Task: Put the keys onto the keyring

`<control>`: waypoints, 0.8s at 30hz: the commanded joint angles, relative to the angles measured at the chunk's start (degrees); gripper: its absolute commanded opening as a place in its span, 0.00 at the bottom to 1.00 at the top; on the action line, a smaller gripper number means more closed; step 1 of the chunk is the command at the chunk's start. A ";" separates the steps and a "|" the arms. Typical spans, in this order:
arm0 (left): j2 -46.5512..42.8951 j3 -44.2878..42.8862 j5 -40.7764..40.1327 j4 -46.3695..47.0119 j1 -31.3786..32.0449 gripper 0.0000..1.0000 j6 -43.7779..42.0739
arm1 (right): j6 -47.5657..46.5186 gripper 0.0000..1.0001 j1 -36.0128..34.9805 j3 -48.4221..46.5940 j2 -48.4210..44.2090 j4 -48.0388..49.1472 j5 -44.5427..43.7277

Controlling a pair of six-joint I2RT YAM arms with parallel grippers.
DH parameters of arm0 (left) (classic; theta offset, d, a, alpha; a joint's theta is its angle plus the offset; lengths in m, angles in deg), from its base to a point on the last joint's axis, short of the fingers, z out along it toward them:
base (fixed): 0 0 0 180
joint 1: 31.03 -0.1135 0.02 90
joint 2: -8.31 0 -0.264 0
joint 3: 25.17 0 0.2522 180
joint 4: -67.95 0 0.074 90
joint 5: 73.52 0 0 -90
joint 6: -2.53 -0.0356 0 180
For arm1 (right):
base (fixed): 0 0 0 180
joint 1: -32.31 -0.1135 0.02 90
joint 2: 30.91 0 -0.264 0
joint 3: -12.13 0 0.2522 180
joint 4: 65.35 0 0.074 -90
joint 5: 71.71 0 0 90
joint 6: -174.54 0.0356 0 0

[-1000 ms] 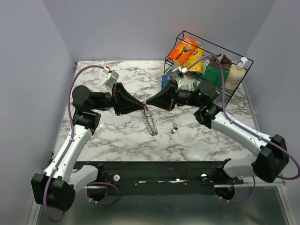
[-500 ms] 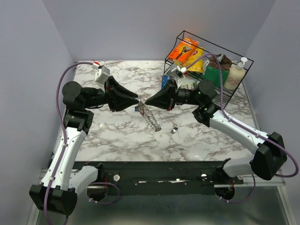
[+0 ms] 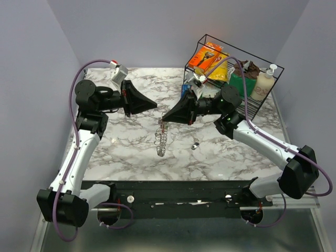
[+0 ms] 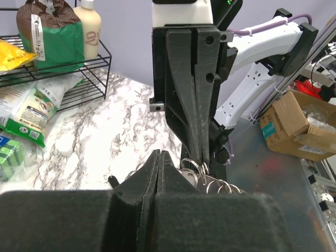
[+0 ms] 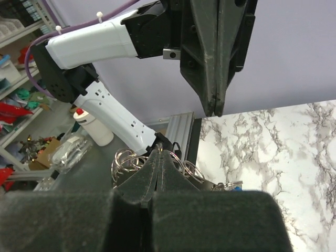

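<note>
Marble table view: your right gripper is pinched tight on the keyring, which dangles just below its fingertips. Your left gripper is closed too and looks empty, hanging just beside them. One loose key lies apart, so I'd guess you're not finished.

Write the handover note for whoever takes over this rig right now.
Left gripper: shut, apparently empty, raised near the right one.
Right gripper: shut on the silver wire keyring; its metal rings dangle over the white marble table.
A small loose silver key, probably, lies on the table nearby.
Done: keyring lifted. To do: thread that key on.
</note>
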 commanded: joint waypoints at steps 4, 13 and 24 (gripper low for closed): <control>-1.32 -5.09 -2.12 -15.77 0.24 0.00 -11.43 | -5.26 0.01 -0.22 -4.43 -0.21 -8.47 -5.62; -2.99 -0.88 -6.00 -22.67 0.24 0.00 -16.29 | -5.26 0.01 -0.22 -0.76 2.25 -10.24 -10.47; -4.49 5.72 2.26 -12.67 0.24 0.21 -9.72 | -2.45 0.01 -0.22 1.98 3.05 -1.80 -6.25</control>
